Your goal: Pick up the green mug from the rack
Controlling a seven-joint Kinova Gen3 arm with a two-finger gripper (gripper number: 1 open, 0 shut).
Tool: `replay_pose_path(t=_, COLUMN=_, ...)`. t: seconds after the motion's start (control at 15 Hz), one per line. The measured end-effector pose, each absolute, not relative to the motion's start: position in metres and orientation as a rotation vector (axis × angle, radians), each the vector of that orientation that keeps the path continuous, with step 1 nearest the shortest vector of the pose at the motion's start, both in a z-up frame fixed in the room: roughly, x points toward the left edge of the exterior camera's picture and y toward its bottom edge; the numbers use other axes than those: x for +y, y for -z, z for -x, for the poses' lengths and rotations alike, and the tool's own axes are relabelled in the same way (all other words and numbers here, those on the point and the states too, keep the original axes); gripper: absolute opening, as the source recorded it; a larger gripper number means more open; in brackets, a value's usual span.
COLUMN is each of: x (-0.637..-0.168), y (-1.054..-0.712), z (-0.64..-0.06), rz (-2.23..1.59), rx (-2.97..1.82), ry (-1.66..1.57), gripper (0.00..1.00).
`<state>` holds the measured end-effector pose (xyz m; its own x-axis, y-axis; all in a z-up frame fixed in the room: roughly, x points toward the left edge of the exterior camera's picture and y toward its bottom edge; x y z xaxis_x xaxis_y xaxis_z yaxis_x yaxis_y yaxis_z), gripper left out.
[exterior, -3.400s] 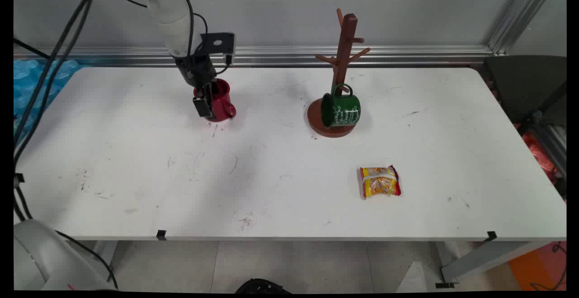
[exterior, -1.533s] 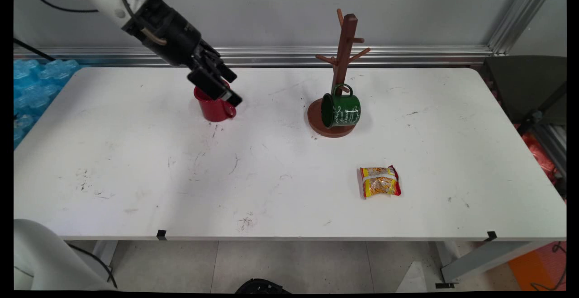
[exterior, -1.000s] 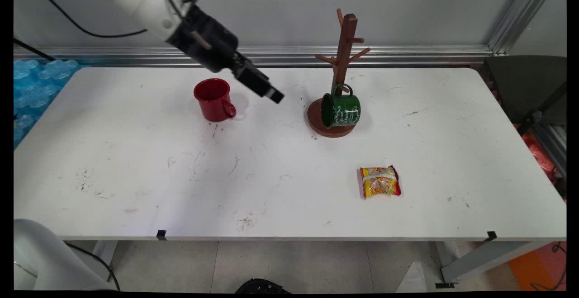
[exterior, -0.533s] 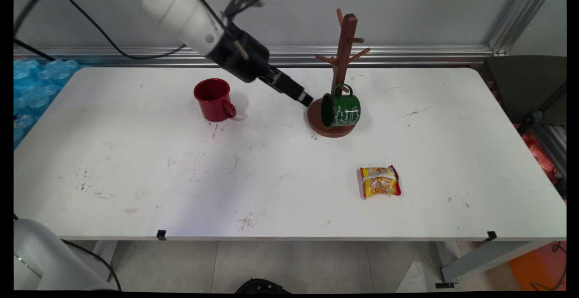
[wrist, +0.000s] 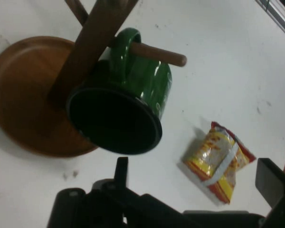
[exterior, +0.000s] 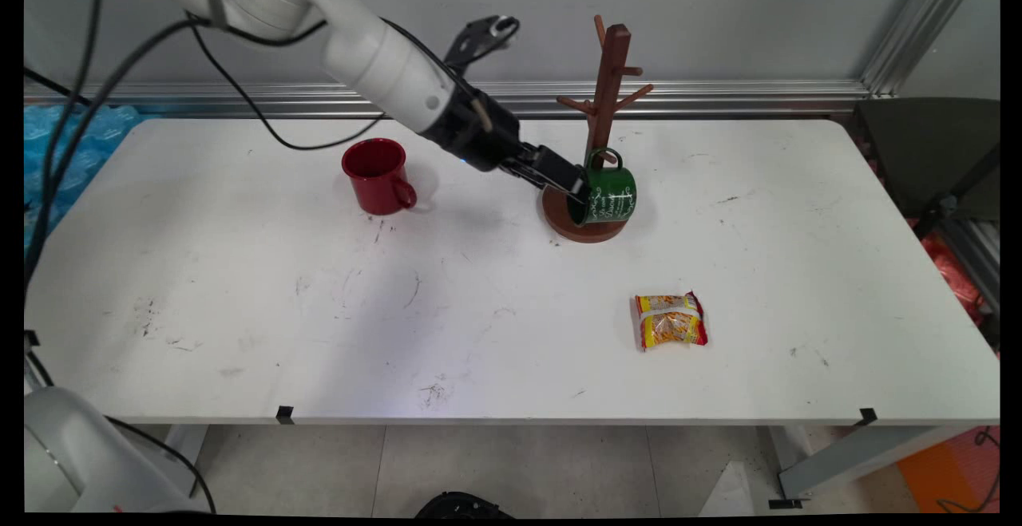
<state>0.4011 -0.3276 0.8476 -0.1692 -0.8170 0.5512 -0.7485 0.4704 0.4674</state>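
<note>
At the wooden mug tree [exterior: 604, 103], the gripper [exterior: 576, 187] reaches the green mug's [exterior: 611, 195] mouth, jaws spread; a snack packet [wrist: 217, 164] lies nearby on the surface [exterior: 479, 302].

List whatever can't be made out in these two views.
- Main view: the white lettering on the green mug is too small to read.
- Main view: the claw overlaps the mug's mouth, so contact cannot be told.
- Hand view: the mug tree is cut off by the top edge.
- Main view: the print on the snack packet is too small to read.
</note>
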Motion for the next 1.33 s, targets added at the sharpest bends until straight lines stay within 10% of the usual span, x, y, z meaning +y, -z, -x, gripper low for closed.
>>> replay_pose_path(t=0.93, x=-0.369, y=-0.795, z=-0.356, rz=-1.390, rx=-1.836, ry=0.196, gripper=1.00)
replay_pose_path(t=1.0, x=-0.371, y=-0.793, z=-0.354, rz=-1.393, rx=-1.831, ry=0.198, gripper=0.00)
replay_pose_path(t=1.33, x=-0.375, y=-0.787, z=-0.348, rz=-1.400, rx=-1.821, ry=0.203, gripper=0.00)
